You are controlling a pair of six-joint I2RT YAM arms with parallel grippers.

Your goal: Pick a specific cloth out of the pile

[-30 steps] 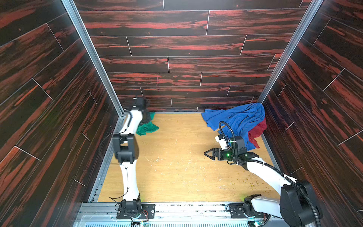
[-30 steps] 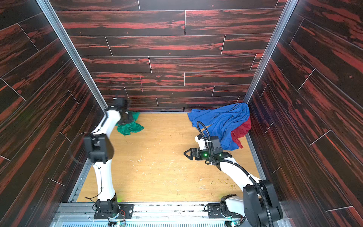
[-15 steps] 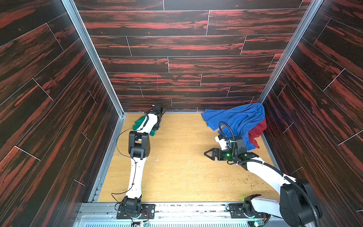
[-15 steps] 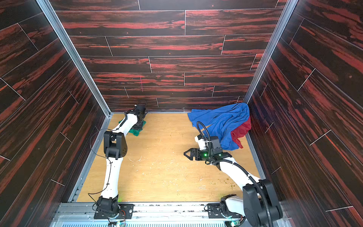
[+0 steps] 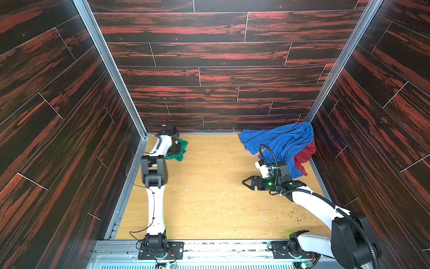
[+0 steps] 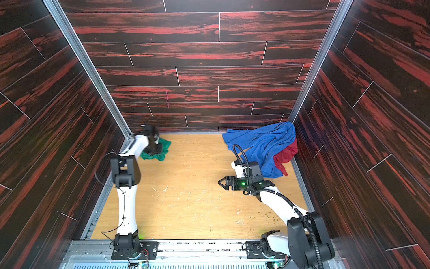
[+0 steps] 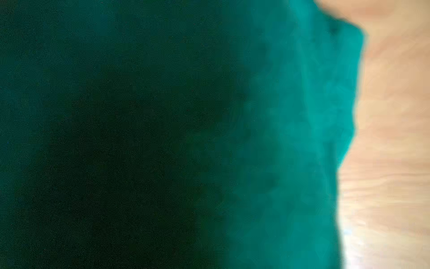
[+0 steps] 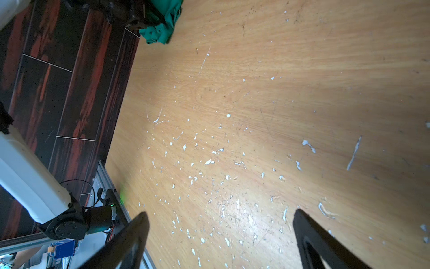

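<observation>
Two grippers. Spread wide and empty, right gripper (image 5: 247,182) just in front of the pile (image 5: 288,149). Sunk into the cloth (image 5: 182,144), left gripper (image 5: 175,148); grip hidden, cannot tell. One green piece only, lying well left of the pile. In the pile, one blue cloth (image 5: 277,139) over one dark red cloth (image 5: 305,155). Scratched pale wood floor (image 5: 216,200); three dark plank walls (image 5: 209,69).

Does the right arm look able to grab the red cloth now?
Probably, but only its edge. The blue cloth covers most of the red cloth, leaving one strip bare. The right gripper is open and near, though pointing away.
</observation>
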